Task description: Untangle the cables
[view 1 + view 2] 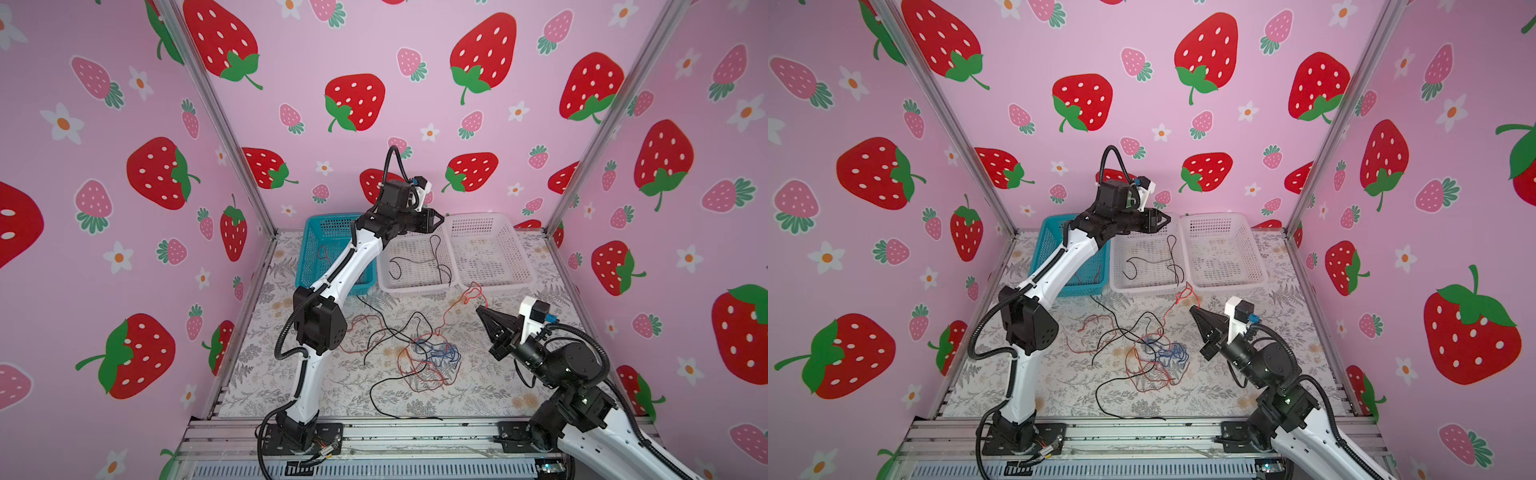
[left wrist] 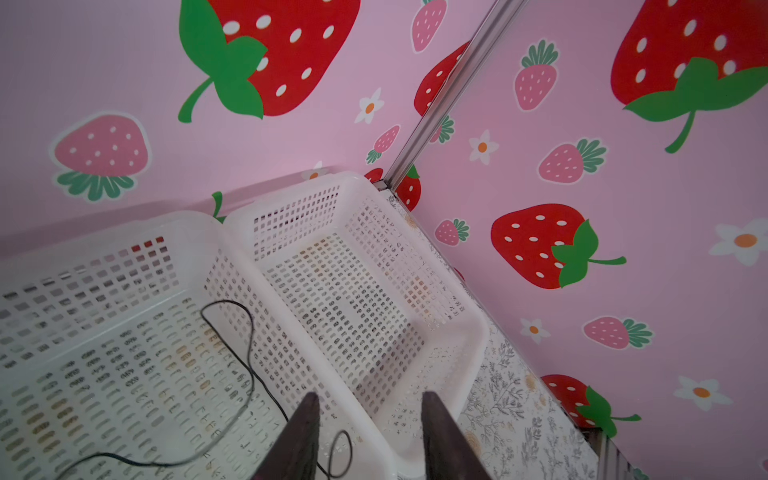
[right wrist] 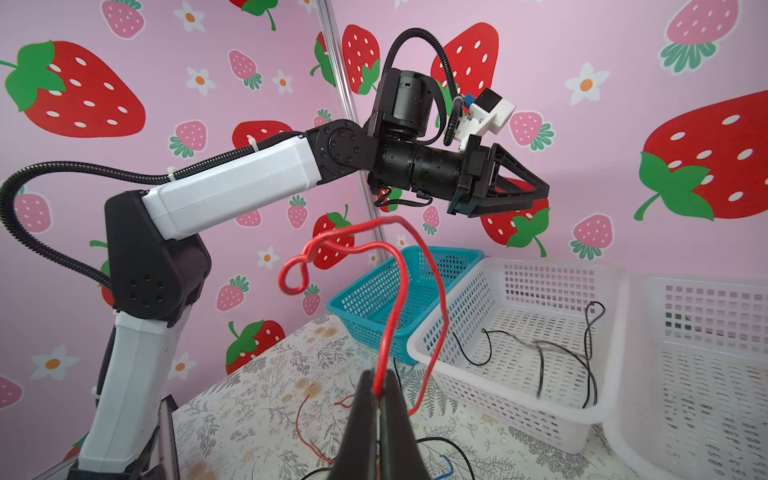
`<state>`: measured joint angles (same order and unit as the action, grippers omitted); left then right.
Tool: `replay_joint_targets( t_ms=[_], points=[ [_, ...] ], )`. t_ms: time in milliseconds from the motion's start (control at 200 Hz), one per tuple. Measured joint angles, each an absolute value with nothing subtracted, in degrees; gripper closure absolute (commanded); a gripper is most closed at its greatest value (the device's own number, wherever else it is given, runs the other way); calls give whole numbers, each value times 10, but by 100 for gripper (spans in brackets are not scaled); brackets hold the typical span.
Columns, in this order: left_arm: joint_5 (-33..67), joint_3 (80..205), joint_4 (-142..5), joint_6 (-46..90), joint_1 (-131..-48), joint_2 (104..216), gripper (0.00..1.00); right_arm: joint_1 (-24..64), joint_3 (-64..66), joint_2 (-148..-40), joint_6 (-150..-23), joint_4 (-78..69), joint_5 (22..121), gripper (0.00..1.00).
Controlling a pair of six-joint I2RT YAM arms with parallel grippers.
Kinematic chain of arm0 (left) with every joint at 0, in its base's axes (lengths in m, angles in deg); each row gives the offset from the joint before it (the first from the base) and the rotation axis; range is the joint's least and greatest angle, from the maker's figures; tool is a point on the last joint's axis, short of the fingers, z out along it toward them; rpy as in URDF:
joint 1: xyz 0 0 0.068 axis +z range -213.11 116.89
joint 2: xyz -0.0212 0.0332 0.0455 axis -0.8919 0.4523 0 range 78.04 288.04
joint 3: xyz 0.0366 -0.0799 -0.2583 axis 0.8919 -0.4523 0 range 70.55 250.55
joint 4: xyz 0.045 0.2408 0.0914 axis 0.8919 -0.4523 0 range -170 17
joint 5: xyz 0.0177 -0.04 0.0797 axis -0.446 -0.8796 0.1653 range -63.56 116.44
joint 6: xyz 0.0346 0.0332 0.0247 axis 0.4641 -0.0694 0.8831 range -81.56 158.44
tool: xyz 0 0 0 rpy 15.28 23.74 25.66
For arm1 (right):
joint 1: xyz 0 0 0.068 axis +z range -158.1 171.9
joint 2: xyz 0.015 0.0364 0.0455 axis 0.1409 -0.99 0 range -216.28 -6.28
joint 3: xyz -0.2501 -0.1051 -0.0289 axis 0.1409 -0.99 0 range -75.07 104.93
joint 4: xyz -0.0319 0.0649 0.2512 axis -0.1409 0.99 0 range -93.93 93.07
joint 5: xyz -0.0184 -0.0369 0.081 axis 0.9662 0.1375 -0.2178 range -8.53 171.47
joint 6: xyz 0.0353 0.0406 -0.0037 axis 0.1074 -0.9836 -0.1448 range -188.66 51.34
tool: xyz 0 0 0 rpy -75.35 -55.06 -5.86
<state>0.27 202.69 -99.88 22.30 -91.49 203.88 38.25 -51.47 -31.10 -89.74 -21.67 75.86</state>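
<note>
Floral mat (image 1: 353, 399), stringy tangled cables (image 1: 440, 353), lattice plastic baskets (image 1: 415, 287)

The walls (image 1: 291, 75) are showing pink with red strawberries and white flowers, the table cover (image 1: 291, 386) is wearing grey ferns, the left basket (image 1: 328, 217) is showing teal, the middle basket (image 1: 415, 286) and right basket (image 1: 478, 224) white, and the cables (image 1: 436, 353) red, black and blue.

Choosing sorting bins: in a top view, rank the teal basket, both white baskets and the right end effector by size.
1. Middle white plastic mesh basket and right white plastic mesh basket: alike, tied.
2. Teal plastic mesh basket: similar, but left arm hides part; unsure.
3. Right end effector: clearly smallest.
</note>
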Motion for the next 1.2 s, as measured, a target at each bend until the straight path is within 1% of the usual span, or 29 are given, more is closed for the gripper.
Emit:
replay_joint_targets(
  t_ms=[105,220,330,415,490,575,700,865,970,1200],
  points=[
    [3,1990,-1004,230,-915,2012,44,383,-498,-333,-893,-214,758,100],
    [5,1895,-999,235,-914,1933,35,383,-493,-341,-889,-214,758,100],
    [5,1780,-975,230,-914,1820,23,383,-487,-355,-888,-214,758,100],
    [7,1688,-948,223,-914,1723,18,384,-478,-363,-886,-214,757,100],
    [10,1599,-922,217,-914,1635,17,384,-466,-370,-884,-213,755,100],
    [15,1498,-898,216,-918,1540,9,384,-448,-377,-883,-211,751,100],
    [26,1366,-889,219,-939,1430,9,386,-430,-387,-882,-212,743,100],
    [22,1253,-892,238,-978,1365,9,386,-417,-404,-884,-215,721,100],
    [15,1217,-901,263,-993,1354,9,386,-404,-417,-888,-216,702,100],
    [-8,1193,-898,318,-997,1353,11,386,-383,-425,-904,-219,660,100]
  ],
)
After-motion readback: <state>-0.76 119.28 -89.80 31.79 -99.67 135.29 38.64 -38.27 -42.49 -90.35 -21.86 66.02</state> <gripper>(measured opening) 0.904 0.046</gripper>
